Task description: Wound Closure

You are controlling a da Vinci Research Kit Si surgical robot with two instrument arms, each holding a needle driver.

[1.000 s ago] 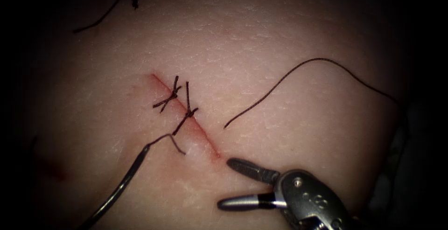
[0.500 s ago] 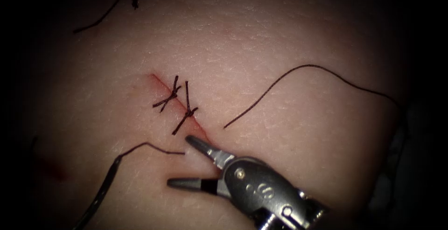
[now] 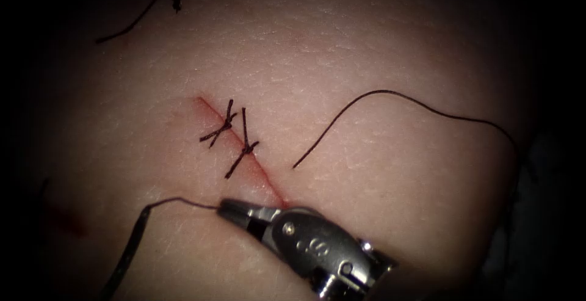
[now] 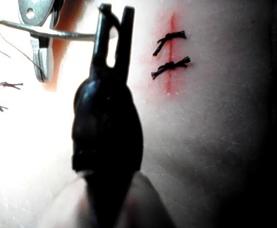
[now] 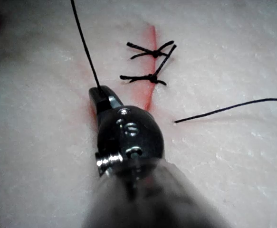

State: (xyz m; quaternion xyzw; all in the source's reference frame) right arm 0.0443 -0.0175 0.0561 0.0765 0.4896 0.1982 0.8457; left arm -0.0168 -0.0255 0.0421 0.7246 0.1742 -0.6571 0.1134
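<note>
right claw [image 3: 229,208] clenched on the thread [image 3: 183,201] at the cut's [image 3: 268,182] lower end; left claw [image 4: 113,19] grasps the needle [image 4: 48,32], clear of the tissue [image 3: 378,44], left of the cut.

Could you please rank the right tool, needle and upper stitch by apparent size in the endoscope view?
1. Right tool, shut on thread.
2. Needle, outside tissue, held by left tool.
3. Upper stitch.

Right arm's polished silver-grey metal end effector [image 3: 235,210]: rounded wrist housing stamped with small markings, bright pivot screw ahead of them; left arm's dark, slotted end effector [image 4: 114,19].
</note>
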